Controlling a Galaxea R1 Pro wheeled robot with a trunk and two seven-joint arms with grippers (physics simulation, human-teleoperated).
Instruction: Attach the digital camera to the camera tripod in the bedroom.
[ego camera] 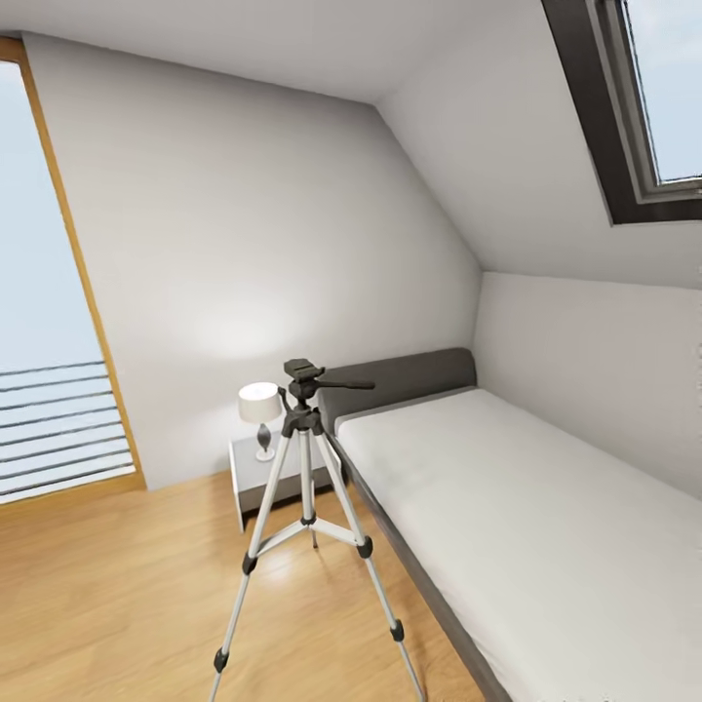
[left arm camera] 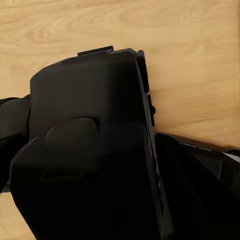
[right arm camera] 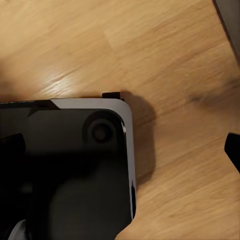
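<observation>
Tripod [ego camera: 307, 507] upright on wood floor [ego camera: 117, 585], just beside bed [ego camera: 526, 507], lamp [ego camera: 260, 414] behind. Pan head bare. Finger spread on both grippers: left cannot tell, dark robot bodywork blocking its wrist view; right wide apart.

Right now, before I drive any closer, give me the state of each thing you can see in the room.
camera tripod: upright on the wood floor, legs spread, head bare, no camera mounted.
pan handle: sticking out sideways toward the bed.
table lamp: upright on the nightstand; lit or not, cannot tell.
nightstand: against the wall, beside the bed's head.
bed: bare white mattress.
skylight: looks shut.
</observation>
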